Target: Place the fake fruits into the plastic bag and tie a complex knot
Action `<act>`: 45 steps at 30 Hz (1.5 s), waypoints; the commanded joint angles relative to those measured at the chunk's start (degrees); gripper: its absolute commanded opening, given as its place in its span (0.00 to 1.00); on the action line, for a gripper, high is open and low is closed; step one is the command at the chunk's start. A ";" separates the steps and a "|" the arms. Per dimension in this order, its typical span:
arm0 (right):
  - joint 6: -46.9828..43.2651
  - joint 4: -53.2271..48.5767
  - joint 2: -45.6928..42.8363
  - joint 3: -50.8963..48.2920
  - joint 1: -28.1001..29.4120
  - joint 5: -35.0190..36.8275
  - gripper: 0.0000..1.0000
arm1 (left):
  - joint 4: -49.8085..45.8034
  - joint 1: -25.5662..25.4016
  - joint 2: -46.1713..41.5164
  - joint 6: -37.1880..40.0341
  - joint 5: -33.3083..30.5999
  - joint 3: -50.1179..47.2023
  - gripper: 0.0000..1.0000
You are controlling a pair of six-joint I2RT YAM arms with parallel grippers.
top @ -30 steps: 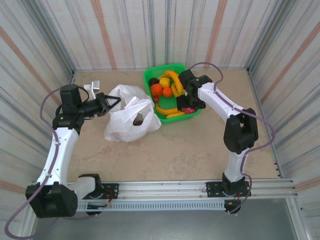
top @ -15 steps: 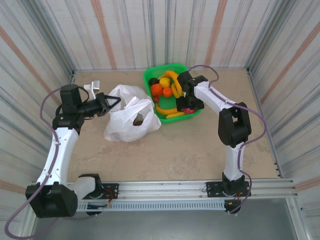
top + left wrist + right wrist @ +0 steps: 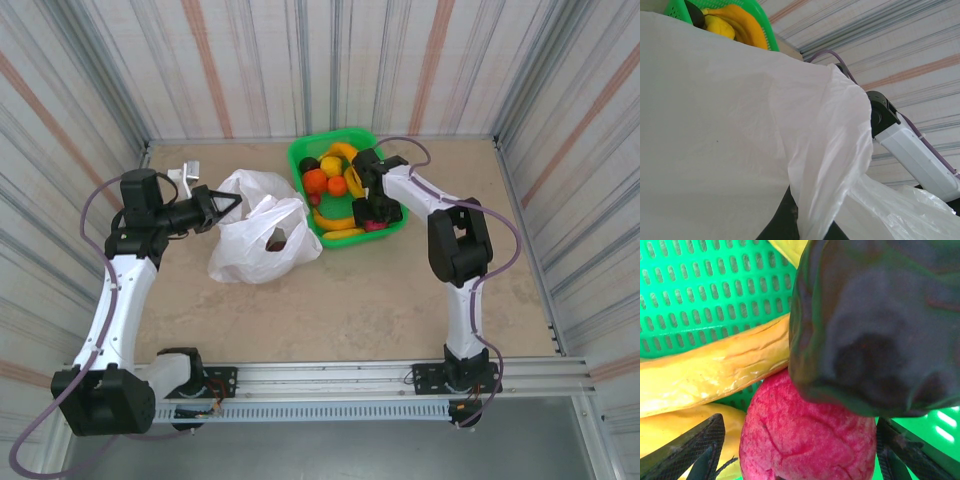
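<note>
The white plastic bag (image 3: pixel 262 240) lies left of centre, mouth held up, with a dark fruit (image 3: pixel 276 241) inside. My left gripper (image 3: pixel 213 209) is shut on the bag's upper edge; in the left wrist view the film (image 3: pixel 740 125) drapes over the gripper (image 3: pixel 807 225). The remaining fake fruits sit in the green basket (image 3: pixel 296 152): two orange ones, a yellow one, dark and red ones, and bananas (image 3: pixel 335 222). My right gripper (image 3: pixel 372 212) reaches down into the basket. In the right wrist view it (image 3: pixel 800 450) is open, its fingers either side of a pink-red fruit (image 3: pixel 805 435), beneath a dark purple fruit (image 3: pixel 875 325) and beside a banana (image 3: pixel 715 370).
Striped walls close in the table on three sides. A small pale camera is mounted on my left wrist. The basket's mesh wall (image 3: pixel 700 295) stands close behind the fruit. The right arm's links (image 3: pixel 910 150) show beyond the bag.
The right arm's elbow has swung left and inward, and the gripper has pushed further into the basket with its jaws narrowing around the pink-red fruit. The left arm and bag have not moved.
</note>
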 commanded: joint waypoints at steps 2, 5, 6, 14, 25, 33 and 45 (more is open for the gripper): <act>-0.70 -1.38 2.41 0.49 -0.58 0.07 0.80 | -0.08 0.37 -0.52 0.46 0.79 -0.32 0.00; -0.63 -1.68 3.37 0.23 -0.76 -0.07 0.80 | -0.07 0.31 -0.54 0.40 0.75 -0.32 0.00; -0.62 -1.68 3.67 0.25 -0.73 -0.40 0.80 | -0.07 0.30 -0.52 0.38 0.79 -0.32 0.00; -0.62 -1.29 6.51 -0.12 -0.86 -1.95 0.80 | -0.25 0.35 -0.66 0.37 0.79 -0.32 0.00; -0.62 -0.07 2.39 -1.40 -0.95 0.22 0.62 | -0.25 0.35 -0.74 0.29 0.70 -0.17 0.00; -0.70 -0.53 -1.17 -1.18 -0.88 0.29 0.58 | -0.25 0.31 -0.78 0.20 0.75 -0.23 0.00; -0.52 -1.84 -8.41 -1.97 0.15 1.72 0.58 | -0.07 0.31 -0.52 0.00 0.71 -0.32 0.00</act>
